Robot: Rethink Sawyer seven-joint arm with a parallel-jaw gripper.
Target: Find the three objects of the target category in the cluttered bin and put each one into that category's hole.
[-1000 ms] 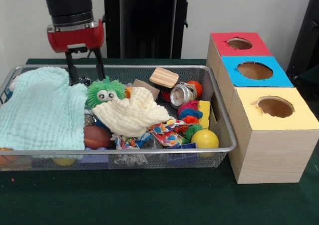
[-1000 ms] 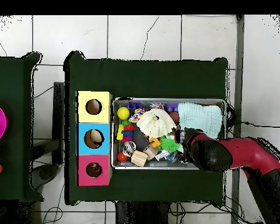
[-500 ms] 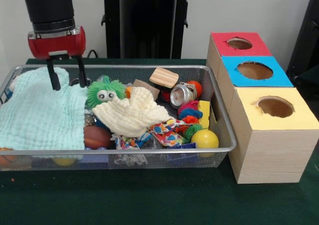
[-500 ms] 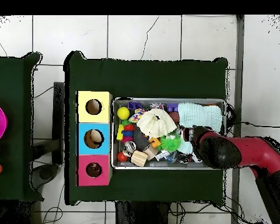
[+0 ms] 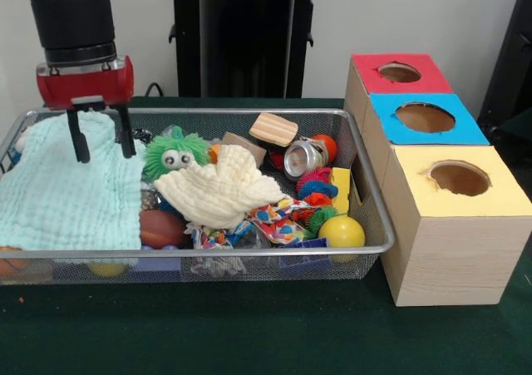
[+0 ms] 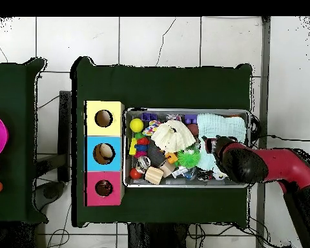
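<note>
Clutter fills the wire bin [image 5: 249,250], and a mint cloth [image 5: 71,192] blankets its end farthest from the red-surrounded hole [image 5: 399,72], likely hiding plush toys; none shows. Above that cloth hangs the gripper [image 5: 101,146], jaws apart and empty, tips just over the fabric, seemingly placed to lift it.

I count three wooden boxes in a row: red [image 5: 397,74], blue [image 5: 424,118], yellow [image 5: 457,179], one hole each. One wire bin [image 5: 208,251]. Two cloths in it, mint [image 5: 71,188] and cream [image 5: 220,188]. One yellow ball [image 5: 342,231], one green fuzzy toy [image 5: 175,152].
</note>
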